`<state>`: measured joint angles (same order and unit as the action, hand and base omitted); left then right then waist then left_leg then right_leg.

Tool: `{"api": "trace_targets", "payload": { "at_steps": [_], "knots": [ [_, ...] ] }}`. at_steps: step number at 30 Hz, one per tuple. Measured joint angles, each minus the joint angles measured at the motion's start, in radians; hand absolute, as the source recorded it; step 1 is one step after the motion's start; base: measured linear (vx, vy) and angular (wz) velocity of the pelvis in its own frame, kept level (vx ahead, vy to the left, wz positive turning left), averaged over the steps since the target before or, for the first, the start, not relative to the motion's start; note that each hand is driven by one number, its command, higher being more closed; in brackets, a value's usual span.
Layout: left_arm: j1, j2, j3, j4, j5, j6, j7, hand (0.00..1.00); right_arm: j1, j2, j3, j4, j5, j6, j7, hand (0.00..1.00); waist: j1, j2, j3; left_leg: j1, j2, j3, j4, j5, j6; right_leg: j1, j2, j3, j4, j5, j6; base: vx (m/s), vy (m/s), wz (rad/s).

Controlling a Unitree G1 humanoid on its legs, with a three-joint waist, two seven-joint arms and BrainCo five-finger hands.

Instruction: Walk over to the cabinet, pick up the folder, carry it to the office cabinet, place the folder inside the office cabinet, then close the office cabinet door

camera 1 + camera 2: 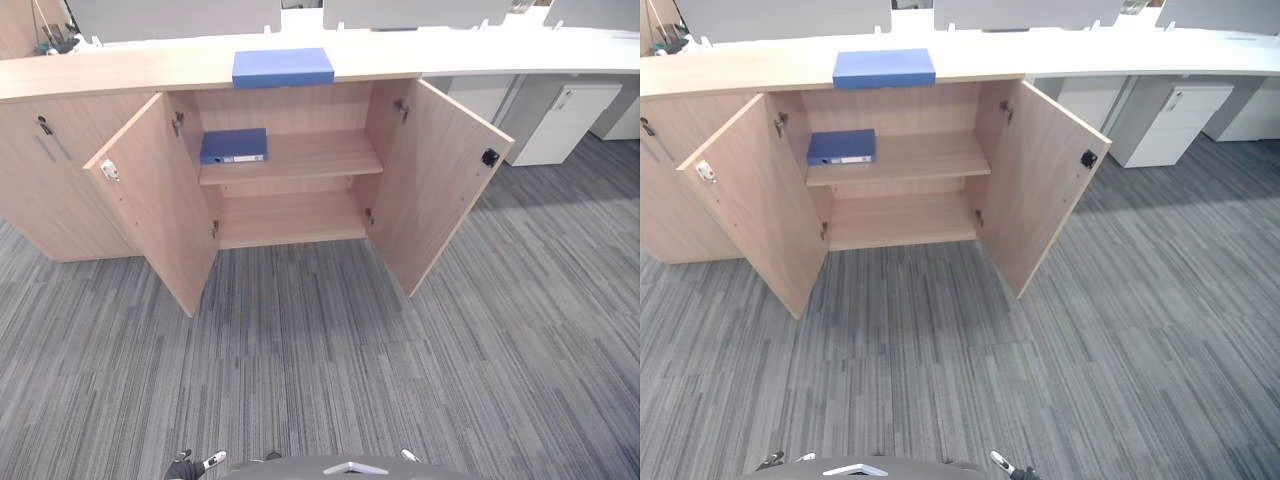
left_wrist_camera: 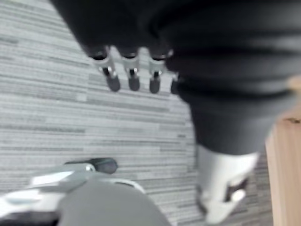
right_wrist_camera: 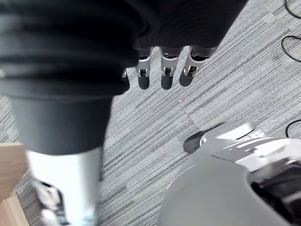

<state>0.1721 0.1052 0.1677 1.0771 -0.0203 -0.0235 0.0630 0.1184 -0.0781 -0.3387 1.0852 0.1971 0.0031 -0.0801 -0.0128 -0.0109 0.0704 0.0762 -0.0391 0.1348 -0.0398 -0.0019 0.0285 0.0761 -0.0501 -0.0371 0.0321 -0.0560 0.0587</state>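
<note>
Blue folder [image 1: 283, 67] lies atop cabinet [image 1: 100, 75], far from slack-fingered left robot hand [image 2: 133, 71] and right robot hand [image 3: 162, 70].

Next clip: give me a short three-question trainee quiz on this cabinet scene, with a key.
1. True or false: the left door and the right door of the cabinet both stand open.
2. Where does the light blue folder lie? A: on the countertop above the cabinet. B: on the floor. C: on the lower shelf.
3. What do the left hand and the right hand hold?
Key: 1 true. 2 A. 3 nothing; both hang with relaxed fingers.
</note>
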Motion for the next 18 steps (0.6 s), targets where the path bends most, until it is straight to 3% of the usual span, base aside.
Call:
{"api": "trace_targets", "payload": {
  "at_steps": [7,18],
  "knots": [
    [-0.022,0.000,0.006,0.004,0.004,0.000,0.000,0.00,-0.067,0.020,-0.026,0.001,-0.009,-0.001,0.002,0.00,-0.005,-0.003,0.037,0.036,-0.003,0.006,-0.039,0.010,-0.013,0.032,0.000,-0.008,-0.024,0.004,0.005,0.05,-0.009,0.00],
    [-0.028,-0.001,-0.014,0.007,0.005,0.000,0.000,0.00,-0.104,0.033,-0.017,0.026,-0.030,0.000,0.003,0.00,-0.005,0.001,0.042,0.032,-0.003,0.008,-0.048,0.019,-0.012,0.030,0.000,-0.017,-0.039,0.007,0.007,-0.05,-0.026,0.01]
  ]
}}
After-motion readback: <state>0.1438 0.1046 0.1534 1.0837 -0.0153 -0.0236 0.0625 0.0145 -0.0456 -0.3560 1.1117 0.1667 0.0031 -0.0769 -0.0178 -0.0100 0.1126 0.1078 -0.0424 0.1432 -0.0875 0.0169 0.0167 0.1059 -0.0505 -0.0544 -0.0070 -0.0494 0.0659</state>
